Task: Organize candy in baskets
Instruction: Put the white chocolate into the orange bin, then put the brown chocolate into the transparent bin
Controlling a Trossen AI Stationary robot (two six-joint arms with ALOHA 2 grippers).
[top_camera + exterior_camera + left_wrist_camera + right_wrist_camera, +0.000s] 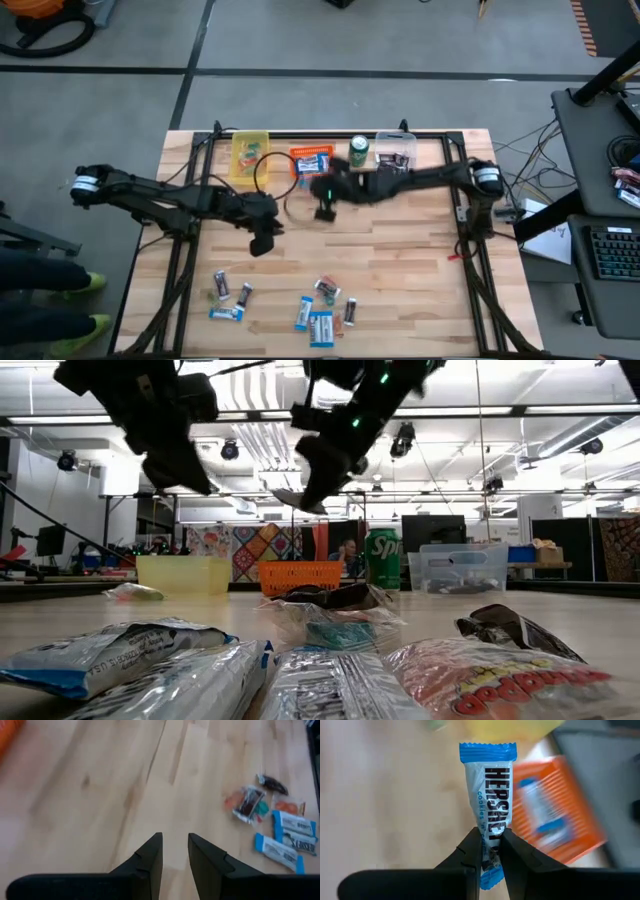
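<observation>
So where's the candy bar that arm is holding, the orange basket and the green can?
Blue-and-white bar [490, 795]: right wrist view, middle of its wrapper, above the jaws.
Orange basket [311, 149]: high view, its far rim.
Green soda can [383, 560]: low view, middle of its side.

The right gripper [490, 845] hangs raised above the worktop's far middle, fingers pinched together. The left gripper [175, 851] hovers mid-worktop, fingers slightly parted, empty.

Both arms [170, 195] are matte black, jointed, with white bands near their bases. The right arm [420, 178] shows a green light. Fingers [150, 857] are black, angular wedges.
</observation>
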